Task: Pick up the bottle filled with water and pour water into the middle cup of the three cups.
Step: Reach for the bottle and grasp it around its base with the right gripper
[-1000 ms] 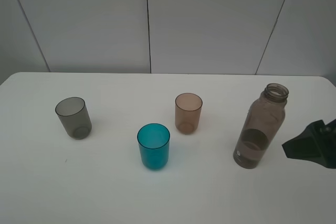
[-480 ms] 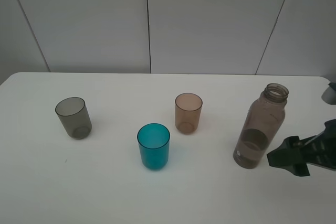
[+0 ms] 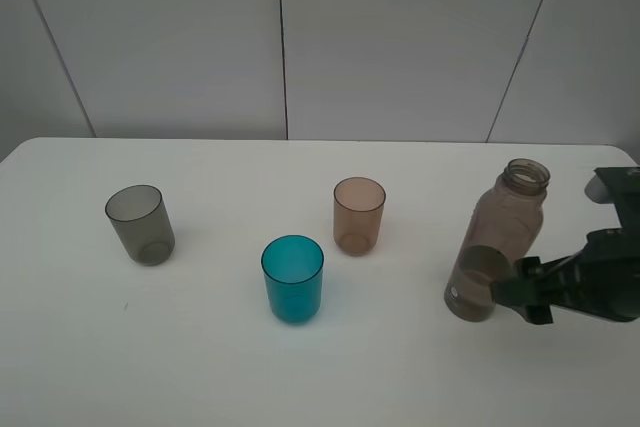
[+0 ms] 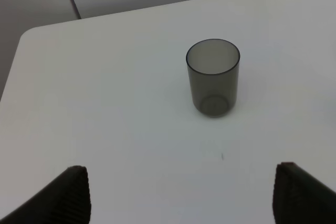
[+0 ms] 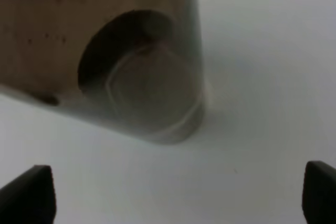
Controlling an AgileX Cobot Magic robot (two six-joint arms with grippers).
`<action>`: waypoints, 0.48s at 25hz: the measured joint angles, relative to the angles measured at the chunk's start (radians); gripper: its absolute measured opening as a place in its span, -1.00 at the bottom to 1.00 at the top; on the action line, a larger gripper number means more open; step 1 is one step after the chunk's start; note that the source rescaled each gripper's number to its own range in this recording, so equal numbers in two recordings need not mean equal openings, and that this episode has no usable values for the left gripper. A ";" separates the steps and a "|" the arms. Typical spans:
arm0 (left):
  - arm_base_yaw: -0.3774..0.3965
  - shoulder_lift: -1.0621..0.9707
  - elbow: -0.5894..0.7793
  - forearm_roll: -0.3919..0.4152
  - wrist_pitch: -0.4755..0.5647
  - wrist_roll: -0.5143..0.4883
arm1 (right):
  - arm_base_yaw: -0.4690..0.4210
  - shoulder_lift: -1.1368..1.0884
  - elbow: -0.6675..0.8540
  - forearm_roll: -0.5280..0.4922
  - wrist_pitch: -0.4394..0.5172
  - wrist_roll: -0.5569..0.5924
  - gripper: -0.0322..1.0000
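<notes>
The smoky brown bottle (image 3: 497,242) stands upright and capless at the table's right, with water in its lower part. My right gripper (image 3: 520,295) is open and low at the bottle's right side, fingertips level with its base. In the right wrist view the bottle's bottom (image 5: 136,72) fills the picture just ahead of the right gripper (image 5: 173,198), both fingers apart from it. The teal middle cup (image 3: 293,279) stands in front, between the grey cup (image 3: 140,224) and the brownish-pink cup (image 3: 359,215). The left gripper (image 4: 184,203) is open, well back from the grey cup (image 4: 213,77).
Everything stands on a white table (image 3: 400,377) backed by a grey panelled wall (image 3: 400,37). The table's rounded far-left corner (image 4: 29,32) shows in the left wrist view. My left arm is outside the exterior high view.
My right gripper has come in from the right edge toward the bottle's base, staying open. The bottle, the cups and the left arm have not moved.
</notes>
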 joint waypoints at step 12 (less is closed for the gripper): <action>0.000 0.000 0.000 0.000 0.000 0.000 | 0.095 0.010 0.104 0.026 -0.279 0.001 1.00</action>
